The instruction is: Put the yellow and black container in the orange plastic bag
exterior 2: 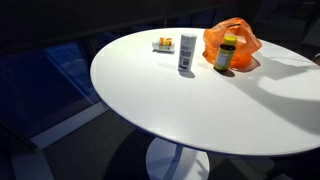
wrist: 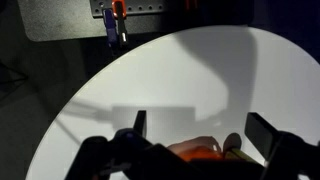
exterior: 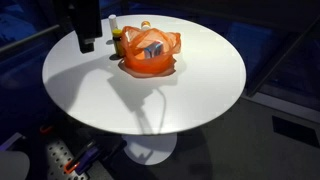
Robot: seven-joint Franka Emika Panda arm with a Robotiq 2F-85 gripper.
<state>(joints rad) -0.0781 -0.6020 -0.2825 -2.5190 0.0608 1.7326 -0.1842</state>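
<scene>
**Yellow-and-black container point(exterior 2: 226, 57) upright outside the bag point(exterior 2: 240, 38)**

Bare white worktop point(exterior 2: 200, 115) is seen nearest in an exterior view. Further in, a grey can point(exterior 2: 187, 52) is stood upright, and a small bottle is laid on its side just beyond it. The container is set upright just in front of the orange bag, on the worktop and not inside it. In the wrist view the end effector point(wrist: 200, 135) is seen over the worktop with its fingers point(wrist: 140, 125) spread wide apart, and a part of the bag is glimpsed between them.
</scene>
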